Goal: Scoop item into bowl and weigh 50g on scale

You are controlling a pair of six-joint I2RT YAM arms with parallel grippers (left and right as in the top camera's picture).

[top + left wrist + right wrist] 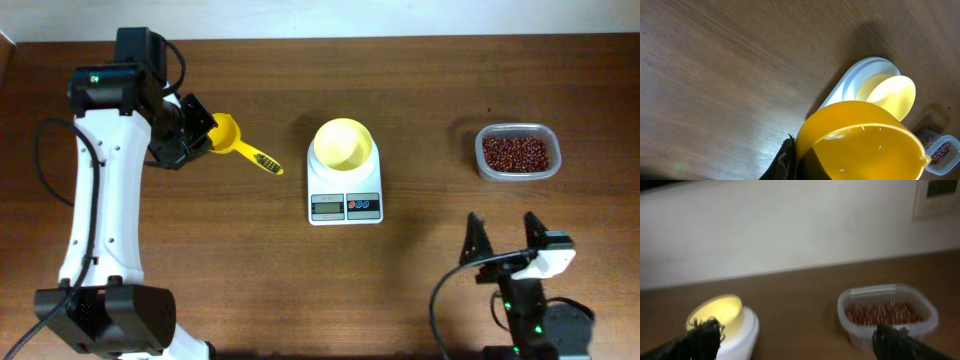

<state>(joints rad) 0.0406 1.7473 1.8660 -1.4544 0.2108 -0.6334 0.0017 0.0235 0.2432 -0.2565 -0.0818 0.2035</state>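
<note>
Currently, the scale (345, 190) is sitting near the middle of the table (250, 270), with its display strip facing the arms' bases. The display is too small to read. The pale yellow bowl (343, 142) is resting on the scale's platform, on the part away from the display, and from above it is looking empty.

The beans (516, 152) are lying in a clear tub (548, 132) well to the right of the scale, roughly level with the bowl. None are showing in the bowl or on the scale.

The left gripper (195, 132) is hanging to the left of the scale, apart from it, with its jaws clamping the cup end of a yellow scoop (228, 135). The scoop's handle is pointing toward the scale without reaching it. Whether the handle tip is touching the wood cannot be told.

The right gripper (503, 236) is hovering to the right of the scale and nearer the arms' bases. Its jaws are standing wide apart and gripping nothing. Its blurred wrist view is showing the scale and bowl off to one side and the tub to the other.
</note>
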